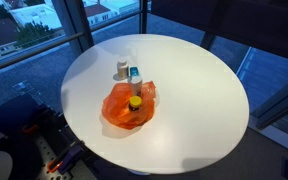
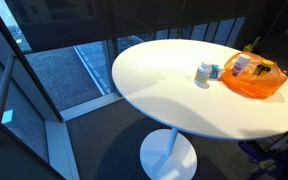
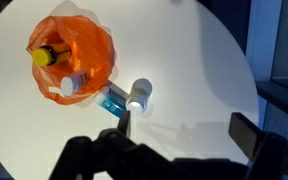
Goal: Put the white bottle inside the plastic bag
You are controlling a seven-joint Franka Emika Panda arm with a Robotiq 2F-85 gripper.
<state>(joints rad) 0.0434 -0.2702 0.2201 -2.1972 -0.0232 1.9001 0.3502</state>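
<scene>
Gripper [image 3: 184, 135] jaws spread wide, holding nothing, above table [image 3: 199, 60]. Target white bottle [image 3: 139, 93] stands upright just beside the orange plastic bag [image 3: 74, 45], outside it, touching a teal box [image 3: 112, 100]. Step judged: approach, no grasp yet. Next: descend, centre on bottle, close.

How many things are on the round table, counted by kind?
Plastic bag: 1, the orange bag
Bottles: 3, the white bottle, yellow-capped bottle and white-capped bottle
Box: 1, the teal box
Total: 5
</scene>
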